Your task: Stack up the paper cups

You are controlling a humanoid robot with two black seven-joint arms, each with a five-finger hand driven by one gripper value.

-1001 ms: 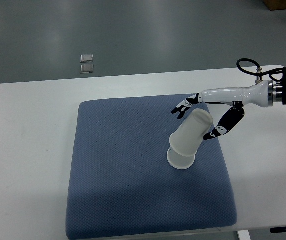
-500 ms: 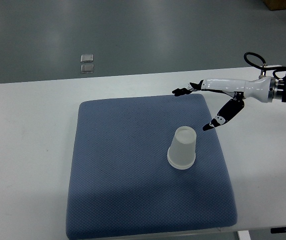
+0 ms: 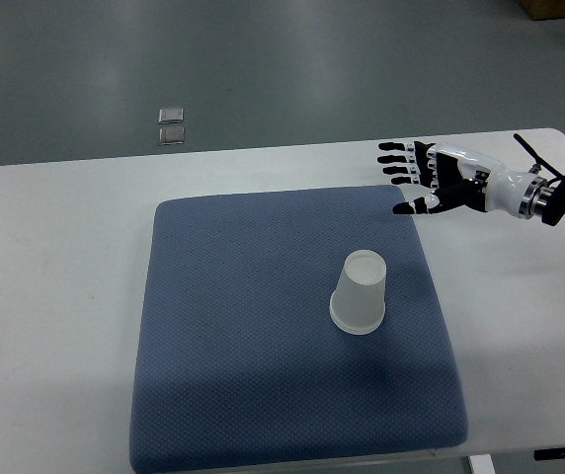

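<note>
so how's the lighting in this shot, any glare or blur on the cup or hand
Top view: soft, even overhead light; the paper cup is sharp, with only a faint shadow on the blue mat. The right robot hand shows open fingers, fairly crisp, no clear motion blur. Mild sheen on the grey floor; the white table looks bright but not blown out.

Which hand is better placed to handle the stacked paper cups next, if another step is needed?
Right, by default. The right hand is the only one in view, open and empty over the blue pad's far right corner, apart from the inverted paper cups standing upright mid-pad. No left arm shows at all.
</note>
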